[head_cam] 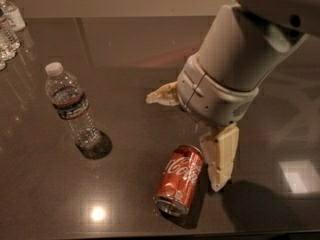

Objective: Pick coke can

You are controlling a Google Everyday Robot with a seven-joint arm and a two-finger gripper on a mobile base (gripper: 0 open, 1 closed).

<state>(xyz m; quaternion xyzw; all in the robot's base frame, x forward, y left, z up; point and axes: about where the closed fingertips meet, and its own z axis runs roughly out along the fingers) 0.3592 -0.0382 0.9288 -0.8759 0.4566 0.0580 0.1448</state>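
Observation:
The coke can (179, 179) is red with white script and lies on its side on the dark table (125, 54), its silver end toward the front edge. My gripper (184, 143) hangs from the large white arm just above and behind the can. It is open. One cream finger (222, 159) points down right beside the can's right side. The other finger (162, 96) sticks out to the left, well behind the can. Nothing is held. The dark green can is hidden behind the arm.
A clear water bottle (70, 106) with a white cap and dark label stands upright at the left. More clear bottles (7, 26) stand at the far left corner. The table's front edge runs close below the can.

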